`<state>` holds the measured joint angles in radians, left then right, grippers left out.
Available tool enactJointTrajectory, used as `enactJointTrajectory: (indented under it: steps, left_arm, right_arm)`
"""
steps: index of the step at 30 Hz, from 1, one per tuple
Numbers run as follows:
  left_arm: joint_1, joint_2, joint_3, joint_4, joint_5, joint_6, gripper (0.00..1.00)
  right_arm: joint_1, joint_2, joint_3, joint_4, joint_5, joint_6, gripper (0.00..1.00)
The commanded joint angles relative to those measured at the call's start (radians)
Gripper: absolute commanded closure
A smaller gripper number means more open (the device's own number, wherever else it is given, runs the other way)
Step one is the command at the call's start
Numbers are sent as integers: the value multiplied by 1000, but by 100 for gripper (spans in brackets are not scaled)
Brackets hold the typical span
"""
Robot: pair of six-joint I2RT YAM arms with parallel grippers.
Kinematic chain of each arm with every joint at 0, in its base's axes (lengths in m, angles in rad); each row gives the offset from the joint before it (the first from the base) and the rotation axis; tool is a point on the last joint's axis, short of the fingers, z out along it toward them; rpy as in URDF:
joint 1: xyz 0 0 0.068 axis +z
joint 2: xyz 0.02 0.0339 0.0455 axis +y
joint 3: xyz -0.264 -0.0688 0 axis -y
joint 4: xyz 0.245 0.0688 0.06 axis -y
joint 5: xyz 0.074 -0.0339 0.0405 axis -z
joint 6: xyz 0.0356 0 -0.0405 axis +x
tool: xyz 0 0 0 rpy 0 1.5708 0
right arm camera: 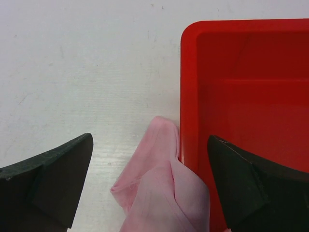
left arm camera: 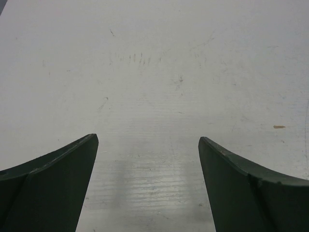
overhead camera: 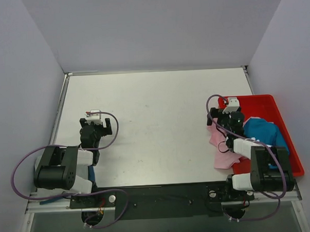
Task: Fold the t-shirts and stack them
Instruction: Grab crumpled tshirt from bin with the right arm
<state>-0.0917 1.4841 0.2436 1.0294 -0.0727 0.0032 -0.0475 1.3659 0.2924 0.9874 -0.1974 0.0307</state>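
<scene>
A pale pink t-shirt [overhead camera: 220, 149] hangs crumpled over the left rim of the red tray [overhead camera: 267, 103] onto the table; it also shows in the right wrist view [right arm camera: 161, 183]. A teal-blue t-shirt [overhead camera: 264, 132] lies bunched in the tray. A light grey t-shirt lies at the table's front left, partly hidden under my left arm. My right gripper [overhead camera: 223, 119] is open above the pink shirt, one finger over the table, the other over the tray, the cloth lying between them in the right wrist view [right arm camera: 150, 140]. My left gripper [overhead camera: 95, 126] is open and empty over bare table, as the left wrist view [left arm camera: 148, 139] shows.
The red tray [right arm camera: 241, 87] stands at the table's right edge. Grey walls close in the back and both sides. Purple cables loop beside each arm.
</scene>
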Motion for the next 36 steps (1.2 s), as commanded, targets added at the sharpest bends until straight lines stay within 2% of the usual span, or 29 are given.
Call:
enactJointTrajectory:
  steps: [1,4,6,8,9,10,11,12,13,14,16,18,23,29,36]
  left_arm:
    - [3,4,17,63,7,-11,4]
    - [3,4,16,66,5,-11,4]
    - [3,2,13,67,7,-11,4]
    - [4,-27,19,71,57,23,4]
    - [9,-92,31,-18,129,26,4]
    - [9,-128,92,-94,161,52,4]
    - [7,-184,141,-277,245,67,4]
    - [6,-203,226,-436,275,84,4]
    - [4,-217,277,-493,304,84,4]
    - [1,-219,363,-603,315,83,4]
    - [-5,-205,468,-739,335,93,4]
    - [-19,-191,529,-825,350,93,4]
    - [-74,-205,543,-858,378,119,3]
    - [-135,-199,580,-913,390,155,3]
    - [-138,-208,583,-917,456,166,3]
  right_arm:
    - [-11,-173,178,-393,-74,20,0]
    - [-9,-286,273,-501,-76,116,0]
    - [-21,-355,354,-607,-13,197,0]
    - [-49,-404,452,-807,135,341,0]
    - [-89,-419,482,-972,230,382,0]
    - [-122,-421,535,-1062,234,424,0]
    - [-200,-416,551,-1172,248,439,3]
    - [-239,-412,580,-1243,275,463,12]
    - [-291,-398,590,-1353,364,481,16]
    - [-352,-390,593,-1453,400,509,26]
    - [-455,-380,564,-1530,449,563,37]
    - [-555,-416,498,-1535,392,615,41]
    - [-704,-499,413,-1512,401,701,49]
    - [-767,-507,366,-1459,495,762,47]
    - [-876,-429,295,-1213,403,784,44]
